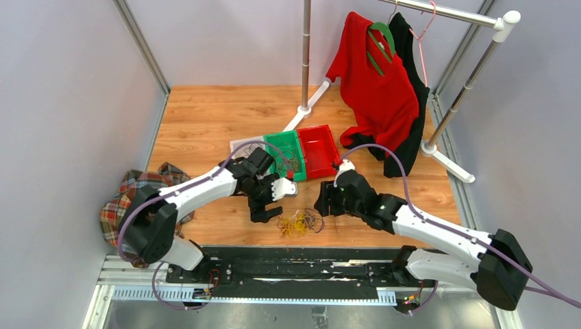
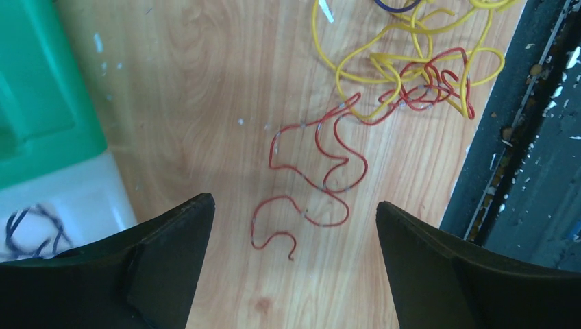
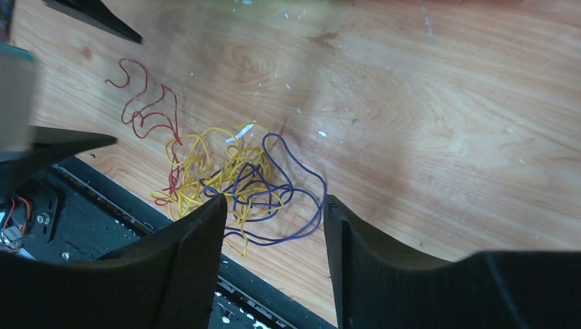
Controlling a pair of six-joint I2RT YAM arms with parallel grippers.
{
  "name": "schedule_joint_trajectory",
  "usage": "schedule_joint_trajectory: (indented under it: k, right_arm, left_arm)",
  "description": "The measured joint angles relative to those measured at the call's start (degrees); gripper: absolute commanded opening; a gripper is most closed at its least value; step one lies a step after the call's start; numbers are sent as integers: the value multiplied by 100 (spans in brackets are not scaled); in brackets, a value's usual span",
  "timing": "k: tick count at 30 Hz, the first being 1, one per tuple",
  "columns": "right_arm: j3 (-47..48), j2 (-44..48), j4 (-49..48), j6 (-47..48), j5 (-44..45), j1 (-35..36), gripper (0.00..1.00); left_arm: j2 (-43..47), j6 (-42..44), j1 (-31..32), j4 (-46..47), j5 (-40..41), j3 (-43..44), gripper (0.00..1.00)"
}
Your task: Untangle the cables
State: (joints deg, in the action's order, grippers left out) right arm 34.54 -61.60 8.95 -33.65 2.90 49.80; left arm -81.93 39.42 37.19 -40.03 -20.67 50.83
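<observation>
The cables [image 1: 299,223] lie tangled on the wooden table near its front edge: yellow [image 3: 205,161], dark purple [image 3: 294,192] and red [image 3: 147,113] strands. One red strand [image 2: 322,164] trails loose from the yellow loops [image 2: 411,62]. My left gripper [image 1: 264,207] hovers left of the pile. In its wrist view the left gripper [image 2: 293,226] is open above the red strand's free end, holding nothing. My right gripper [image 1: 322,202] stands right of the pile. In its own view the right gripper [image 3: 274,205] has its jaws apart over the purple loops, which lie on the table.
A green bin [image 1: 288,154] and a red bin [image 1: 318,149] sit behind the arms, and a white tray [image 2: 68,199] holds a dark strand. A plaid cloth [image 1: 137,199] lies at the left. A red shirt [image 1: 373,82] hangs on the rack. A black rail [image 1: 288,264] borders the near edge.
</observation>
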Motion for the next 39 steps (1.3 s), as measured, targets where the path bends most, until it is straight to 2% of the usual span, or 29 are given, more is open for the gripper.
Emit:
schedule_joint_trajectory:
  k: [4,10,16,20,30,31,36,39]
  right_arm:
    - [-24,404,181,-7,210,0,52]
    - [-66,608,341,-9,448,0,48]
    - [-66,603,380,-7,529,0,44]
    - [-66,555,387,-7,527,0,43]
    - [22,393,378,28,487,0,44]
    - [37,389,372,31,470,0,46]
    - [59,387,345,42,448,0,52]
    - [109,378,396,50,437,0,58]
  left_arm:
    - [-525,44,125,166,-72,72,69]
    - [-957,28,192,361,-122,136,47]
    - [-940,-70,212,479,-175,136,1]
    - [-675,-59,223,275,-210,203,1]
    - [955,-105,229,-393,-271,579,1]
    - [1003,-127,229,-435,-271,584,5]
    - [942,-192,229,-535,-267,570,45]
    - [682,-293,234,-367,-203,450,58]
